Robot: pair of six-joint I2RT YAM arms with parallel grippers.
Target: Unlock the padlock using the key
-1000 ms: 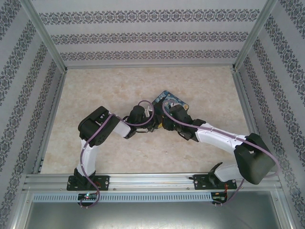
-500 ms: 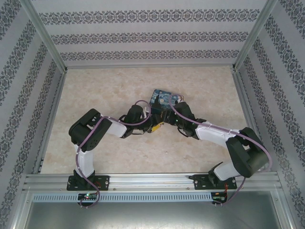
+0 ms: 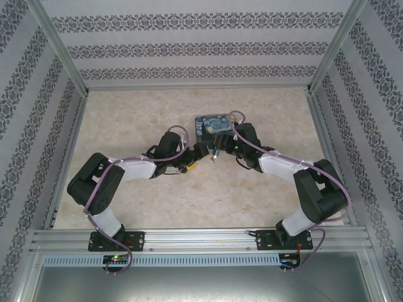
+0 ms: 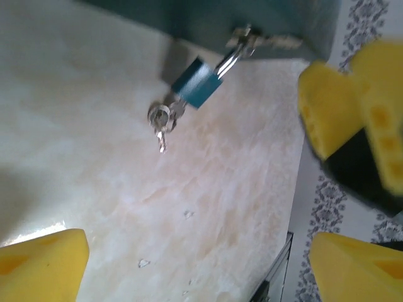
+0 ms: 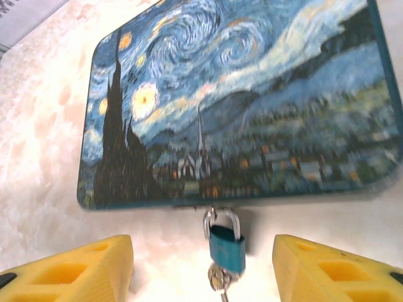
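A small teal padlock [image 5: 227, 248] hangs by its shackle from the hasp of a tin box with a Starry Night lid [image 5: 239, 100]. The key [image 5: 219, 280] sticks out of the padlock's bottom on a ring. My right gripper [image 5: 201, 270] is open, its yellow fingers on either side of the padlock without touching it. In the left wrist view the padlock [image 4: 196, 83] and key ring [image 4: 161, 118] lie well ahead of my left gripper [image 4: 195, 270], which is wide open and holds nothing. From above, the padlock [image 3: 213, 146] sits between both grippers, left [image 3: 200, 157] and right [image 3: 221, 146].
The box [image 3: 213, 124] lies on the marbled table [image 3: 145, 107] at centre. Patterned walls and aluminium posts [image 3: 63, 50] enclose the table on three sides. My right gripper's yellow fingers [image 4: 327, 113] show in the left wrist view beside the box.
My left gripper has opened wide, let go of the key and drawn back left. The right gripper has opened a little. The right arm has shifted towards the far side.
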